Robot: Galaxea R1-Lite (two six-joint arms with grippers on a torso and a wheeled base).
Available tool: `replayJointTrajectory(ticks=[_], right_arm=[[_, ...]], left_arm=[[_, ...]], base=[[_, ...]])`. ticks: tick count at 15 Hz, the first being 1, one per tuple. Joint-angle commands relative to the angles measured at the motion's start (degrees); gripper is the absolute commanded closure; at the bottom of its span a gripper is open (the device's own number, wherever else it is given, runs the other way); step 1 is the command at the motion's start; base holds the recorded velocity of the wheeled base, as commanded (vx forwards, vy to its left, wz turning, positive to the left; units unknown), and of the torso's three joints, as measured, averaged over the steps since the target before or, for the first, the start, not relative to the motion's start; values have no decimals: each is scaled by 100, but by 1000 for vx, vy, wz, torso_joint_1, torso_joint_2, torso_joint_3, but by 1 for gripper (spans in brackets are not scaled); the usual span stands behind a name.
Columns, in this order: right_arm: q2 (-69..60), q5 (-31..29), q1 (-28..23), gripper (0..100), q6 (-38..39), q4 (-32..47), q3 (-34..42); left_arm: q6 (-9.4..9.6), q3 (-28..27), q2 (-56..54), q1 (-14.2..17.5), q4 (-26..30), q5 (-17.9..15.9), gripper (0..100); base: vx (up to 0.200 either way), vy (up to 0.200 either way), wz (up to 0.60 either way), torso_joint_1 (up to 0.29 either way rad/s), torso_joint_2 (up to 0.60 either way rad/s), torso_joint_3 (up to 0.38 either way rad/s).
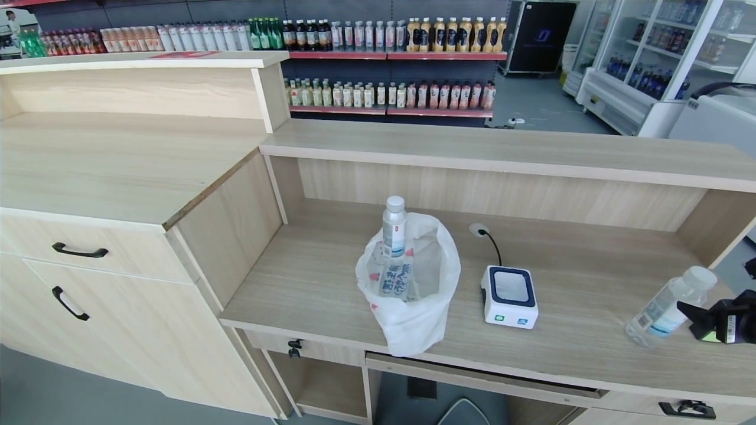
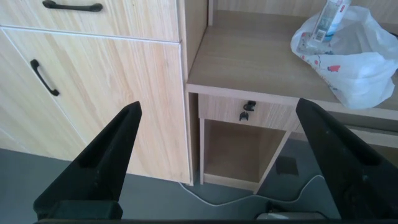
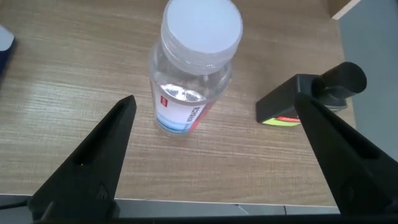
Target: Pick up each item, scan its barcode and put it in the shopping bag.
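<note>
A clear water bottle (image 1: 667, 307) with a white cap stands on the desk at the far right. From above, the same bottle (image 3: 193, 68) shows just beyond my right gripper (image 3: 214, 102), whose fingers are open on either side of it and not touching it. A white shopping bag (image 1: 413, 283) stands open at the desk's middle with another bottle (image 1: 393, 227) upright inside. The white barcode scanner (image 1: 511, 295) lies just right of the bag. My left gripper (image 2: 219, 107) hangs open and holds nothing, low in front of the cabinet, with the bag (image 2: 354, 68) up to one side.
A black block with a green and red label (image 1: 711, 321) sits on the desk right of the bottle, also the block (image 3: 311, 102). The scanner's cable runs to a hole (image 1: 478, 229) in the desk. A taller cabinet with drawer handles (image 1: 80, 252) stands left; a raised ledge (image 1: 508, 150) backs the desk.
</note>
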Motion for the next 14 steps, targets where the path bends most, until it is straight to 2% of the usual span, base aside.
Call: replayJointTrajectory(ticks=[1, 4, 14], right_arm=[[330, 48, 28, 0, -29, -145, 12], [515, 127, 11, 0, -205, -365, 20], [330, 487, 37, 0, -214, -391, -103]], left_arm=[[2, 0, -2, 0, -1, 0, 0], [-7, 0, -2, 0, -1, 0, 0], [-7, 0, -2, 0, -1, 0, 0]], base=[[0, 0, 0, 0, 0, 0], [0, 0, 0, 0, 0, 0], [0, 0, 0, 0, 0, 0]])
